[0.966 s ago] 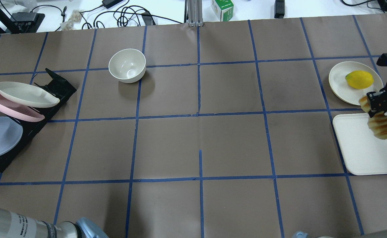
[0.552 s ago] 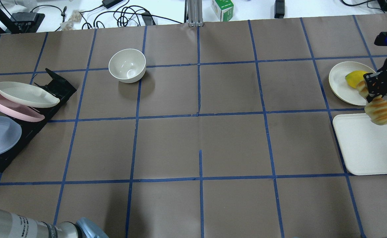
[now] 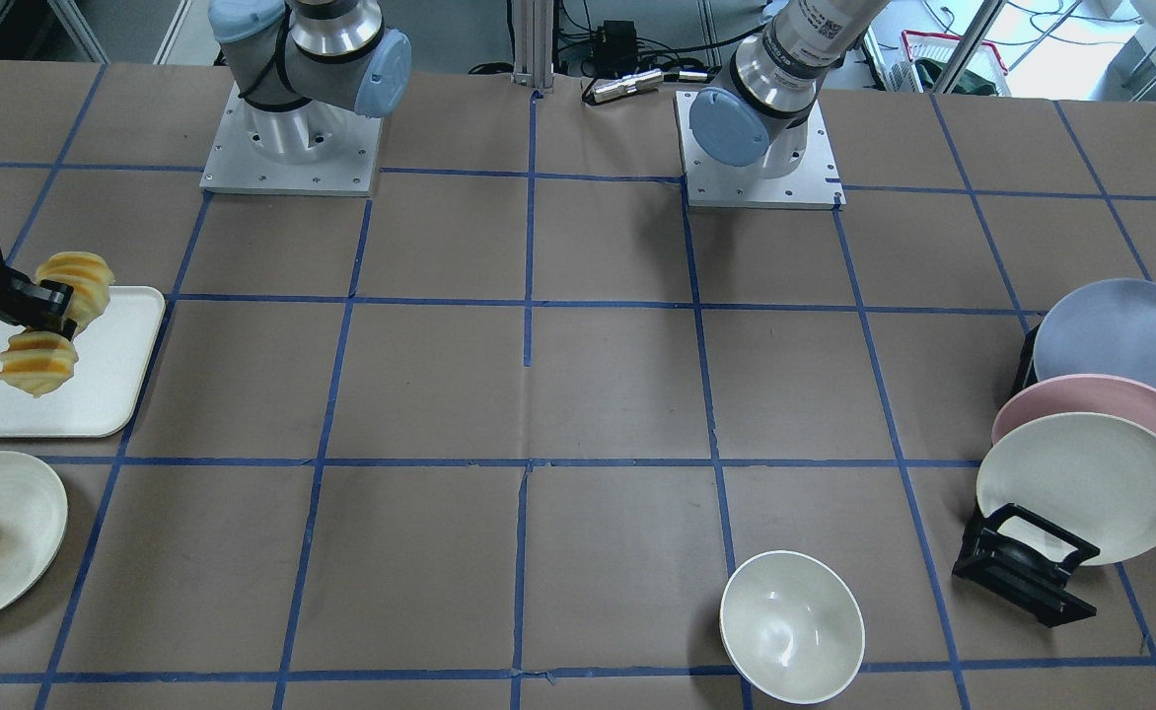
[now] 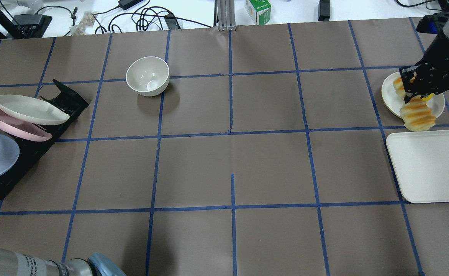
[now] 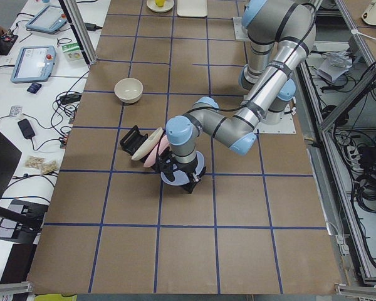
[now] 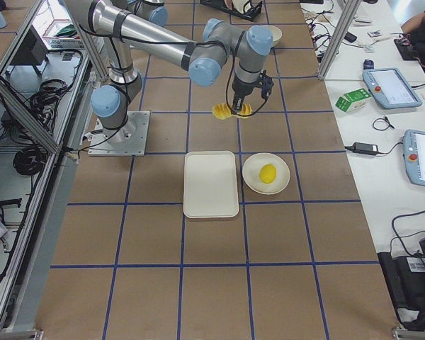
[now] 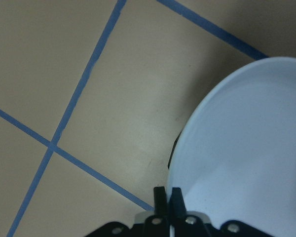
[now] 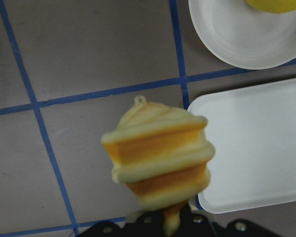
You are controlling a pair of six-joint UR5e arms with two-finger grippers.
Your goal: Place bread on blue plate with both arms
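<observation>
With the right gripper (image 4: 414, 95) pinching the bread (image 4: 419, 114) mid-length above the tabletop (image 4: 232, 161) and the left gripper (image 7: 166, 196) clamped on the rim of the blue plate (image 7: 246, 148) by the rack (image 4: 69, 100), both loads should travel level and slowly toward the middle.

Fingers (image 4: 408, 86) of the right gripper (image 4: 415, 92) hide the bread (image 4: 419, 115) midway.

Brown gridded table (image 4: 270, 172), bowl (image 4: 148, 76), tray (image 4: 431, 165), black rack (image 4: 68, 100), cream plate (image 3: 16, 532)

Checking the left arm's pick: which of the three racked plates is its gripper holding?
The blue plate, at the rack's robot-side end: the left gripper pinches its rim. The pink plate and cream plate are free.
</observation>
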